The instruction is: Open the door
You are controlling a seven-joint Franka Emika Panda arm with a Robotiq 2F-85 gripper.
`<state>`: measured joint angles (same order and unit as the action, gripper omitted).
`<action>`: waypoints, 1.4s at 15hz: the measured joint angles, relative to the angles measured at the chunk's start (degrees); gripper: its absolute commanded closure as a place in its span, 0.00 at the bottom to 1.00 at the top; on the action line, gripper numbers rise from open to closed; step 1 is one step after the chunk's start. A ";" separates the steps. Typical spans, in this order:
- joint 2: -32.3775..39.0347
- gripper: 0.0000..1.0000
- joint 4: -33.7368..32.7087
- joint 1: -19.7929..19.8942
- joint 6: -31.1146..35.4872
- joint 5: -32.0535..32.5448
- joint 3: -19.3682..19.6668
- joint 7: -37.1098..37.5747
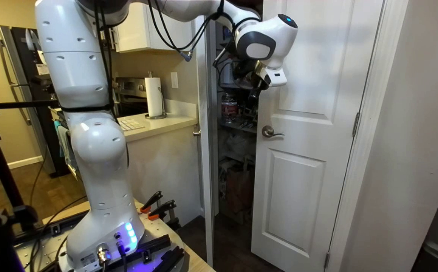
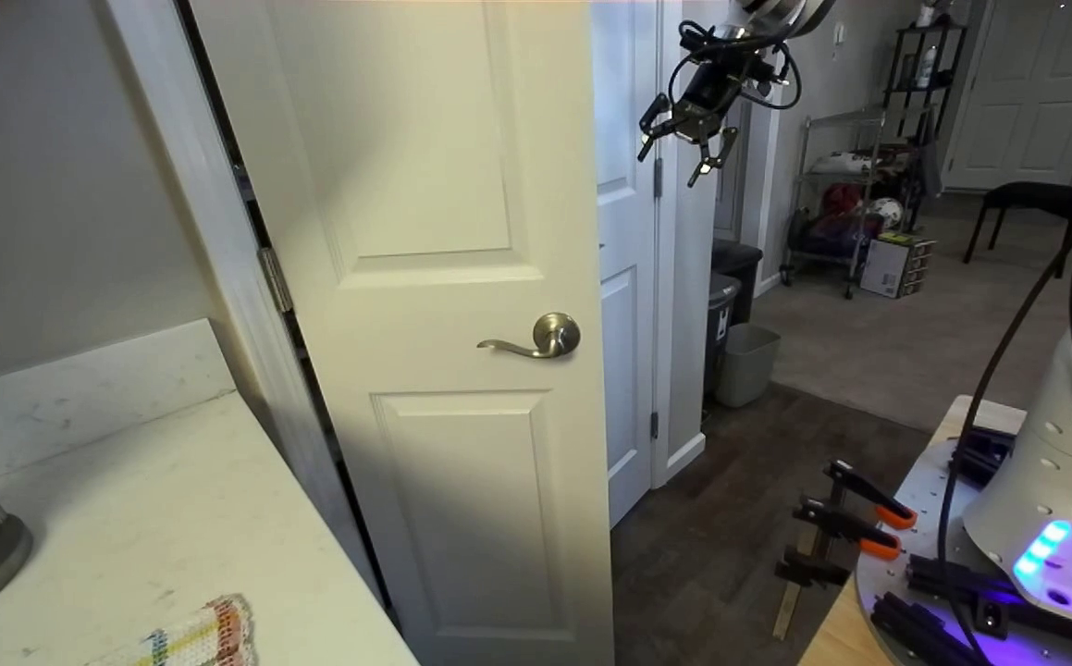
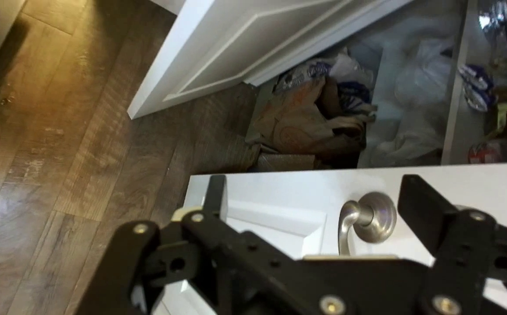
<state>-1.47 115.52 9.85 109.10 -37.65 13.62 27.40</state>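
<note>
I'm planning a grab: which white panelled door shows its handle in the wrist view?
The right-hinged white panelled leaf: its curved silver lever handle shows, whereas the left-hinged white leaf shows none there.

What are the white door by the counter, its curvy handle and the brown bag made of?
The door: maybe wood; a smooth, white, paint-like coat hides it.
The handle: probably metal, satiny, with soft gleams.
The bag: probably paper, dull brown, with stiff-looking creases.

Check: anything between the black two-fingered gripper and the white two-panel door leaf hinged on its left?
Nothing visible stands between the gripper and the free edge of the white door leaf. But its curved silver lever is on the face toward the pale marbled counter, away from the gripper, so the leaf itself blocks that.
</note>
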 measured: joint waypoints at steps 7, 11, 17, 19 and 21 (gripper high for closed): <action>7.18 0.00 -10.13 0.32 -21.25 0.05 -0.10 -8.70; 9.95 0.00 -13.60 0.33 -24.39 0.06 -0.84 -10.89; 10.37 0.00 -14.13 0.34 -24.72 0.09 -0.95 -10.98; 10.37 0.00 -14.13 0.34 -24.73 0.09 -0.94 -10.99; 10.38 0.00 -13.87 0.34 -24.12 -0.72 -1.04 -10.90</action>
<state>8.90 101.66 10.19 84.98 -38.38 12.58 16.49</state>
